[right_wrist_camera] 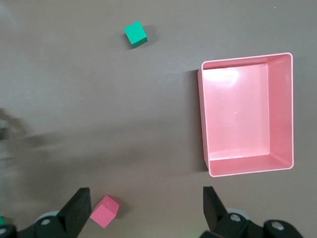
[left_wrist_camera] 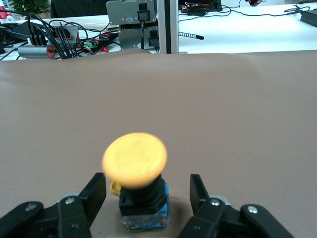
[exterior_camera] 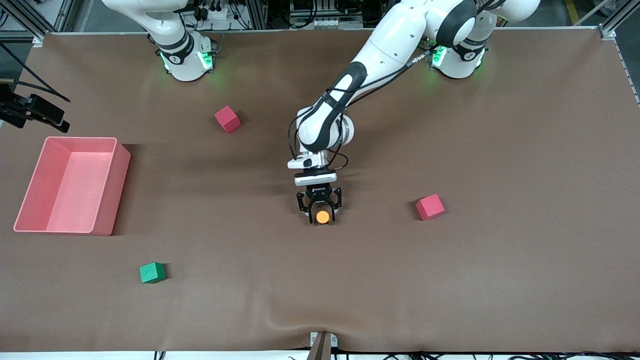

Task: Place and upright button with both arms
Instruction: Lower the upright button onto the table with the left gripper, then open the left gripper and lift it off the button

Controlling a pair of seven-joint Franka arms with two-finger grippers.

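The button (exterior_camera: 323,216) stands on the brown table mat near the middle, orange cap up. In the left wrist view the button (left_wrist_camera: 134,159) rests on its bluish end, black body under the cap. My left gripper (exterior_camera: 320,214) reaches down around it. Its fingers (left_wrist_camera: 95,191) stand open on either side of the button, with a gap on each side. My right gripper (right_wrist_camera: 144,198) hangs high over the table near the right arm's base, open, with nothing between its fingers; it shows at the left edge of the front view.
A pink bin (exterior_camera: 112,195) sits toward the right arm's end of the table. One red cube (exterior_camera: 227,119) lies near the right arm's base. Another red cube (exterior_camera: 430,207) lies beside the button toward the left arm's end. A green cube (exterior_camera: 152,272) lies nearer the front camera.
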